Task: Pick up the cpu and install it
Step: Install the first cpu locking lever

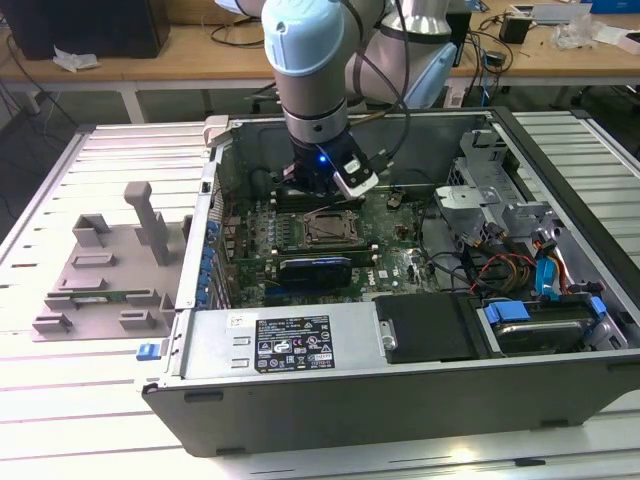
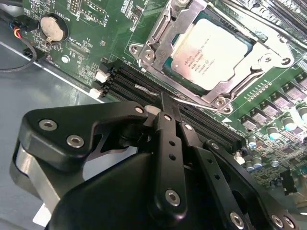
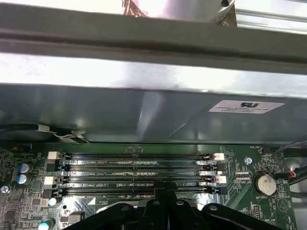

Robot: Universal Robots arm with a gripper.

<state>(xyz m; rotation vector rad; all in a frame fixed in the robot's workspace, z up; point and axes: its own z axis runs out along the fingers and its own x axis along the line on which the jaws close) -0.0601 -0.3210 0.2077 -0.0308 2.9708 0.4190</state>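
cpu (image 2: 213, 52) sits in the socket (image 2: 154, 36). Gripper (image 2: 164, 99) is pressed together, holding nothing, over the RAM slots (image 2: 127, 79) just beside it.

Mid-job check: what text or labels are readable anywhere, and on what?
None reads clearly.
cpu top: lines of print, too small.
Black label on the power supply: too small.
White sticker on the case wall: blurred.
Motherboard markings: too small.
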